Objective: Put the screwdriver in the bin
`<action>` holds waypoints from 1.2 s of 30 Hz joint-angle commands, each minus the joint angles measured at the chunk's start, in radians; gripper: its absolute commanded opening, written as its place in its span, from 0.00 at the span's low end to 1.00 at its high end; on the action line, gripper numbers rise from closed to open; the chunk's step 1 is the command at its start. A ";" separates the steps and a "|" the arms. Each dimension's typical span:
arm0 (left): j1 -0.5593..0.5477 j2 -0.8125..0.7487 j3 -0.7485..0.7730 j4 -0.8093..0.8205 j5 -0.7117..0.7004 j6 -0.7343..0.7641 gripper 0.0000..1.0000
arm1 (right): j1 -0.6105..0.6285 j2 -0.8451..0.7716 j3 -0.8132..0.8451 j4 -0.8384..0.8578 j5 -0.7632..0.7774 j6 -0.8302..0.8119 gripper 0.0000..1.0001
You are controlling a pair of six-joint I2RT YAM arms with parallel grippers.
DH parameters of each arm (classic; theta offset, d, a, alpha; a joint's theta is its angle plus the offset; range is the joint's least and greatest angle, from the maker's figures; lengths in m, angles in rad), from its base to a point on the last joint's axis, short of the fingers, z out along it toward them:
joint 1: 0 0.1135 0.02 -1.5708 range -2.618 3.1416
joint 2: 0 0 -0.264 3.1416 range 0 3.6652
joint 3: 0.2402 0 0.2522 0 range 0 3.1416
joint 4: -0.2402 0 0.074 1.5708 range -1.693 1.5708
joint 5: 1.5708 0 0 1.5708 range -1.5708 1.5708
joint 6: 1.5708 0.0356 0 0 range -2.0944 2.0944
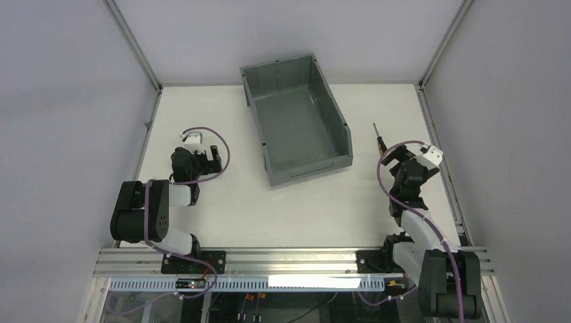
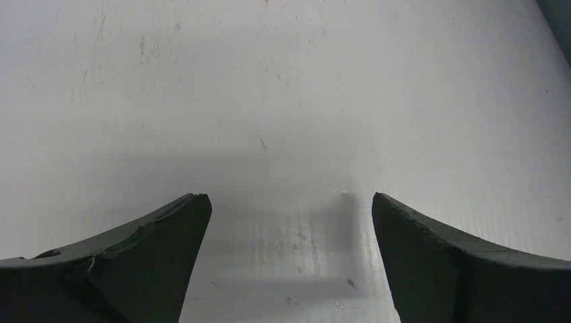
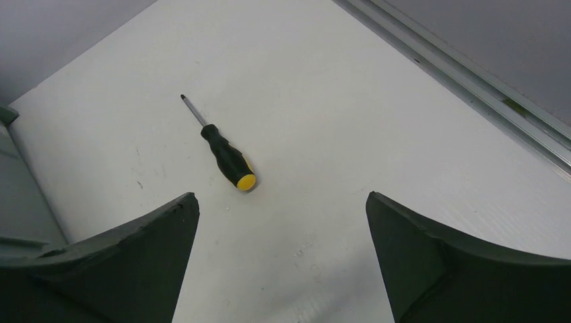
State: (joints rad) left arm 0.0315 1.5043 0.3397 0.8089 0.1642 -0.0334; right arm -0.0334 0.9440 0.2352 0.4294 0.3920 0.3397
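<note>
The screwdriver [image 3: 224, 152] lies flat on the white table, black handle with a yellow end toward me, thin shaft pointing away. From above, the screwdriver [image 1: 378, 134] shows right of the bin, just beyond my right gripper [image 1: 388, 159]. That right gripper [image 3: 281, 202] is open, hovering short of the yellow end with nothing between its fingers. The dark grey bin [image 1: 296, 121] stands open-topped in the middle back of the table, its lower front end toward me. My left gripper [image 1: 207, 152] rests left of the bin; the left gripper [image 2: 291, 202] is open over bare table.
A metal rail [image 3: 471, 74] runs along the table's right edge close to the screwdriver. Grey enclosure walls [image 1: 67, 101] surround the table on the left, back and right. The bin's wall [image 3: 13, 195] edges the right wrist view's left side.
</note>
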 commanded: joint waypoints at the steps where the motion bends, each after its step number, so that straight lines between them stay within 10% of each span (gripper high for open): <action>1: -0.011 0.000 0.021 0.035 0.018 0.012 0.99 | -0.002 0.009 0.025 0.006 0.108 0.070 0.99; 10: -0.012 0.000 0.022 0.035 0.017 0.012 0.99 | -0.007 0.169 0.489 -0.612 -0.350 -0.154 0.96; 19: -0.011 0.000 0.022 0.035 0.017 0.012 0.99 | -0.004 0.735 1.146 -1.279 -0.307 -0.240 0.97; 36: -0.011 0.000 0.022 0.034 0.016 0.012 0.99 | -0.003 1.263 1.547 -1.416 -0.255 -0.393 0.68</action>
State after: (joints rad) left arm 0.0315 1.5047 0.3397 0.8089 0.1642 -0.0338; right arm -0.0368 2.1880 1.7515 -0.9760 0.1337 -0.0265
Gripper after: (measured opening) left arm 0.991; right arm 0.739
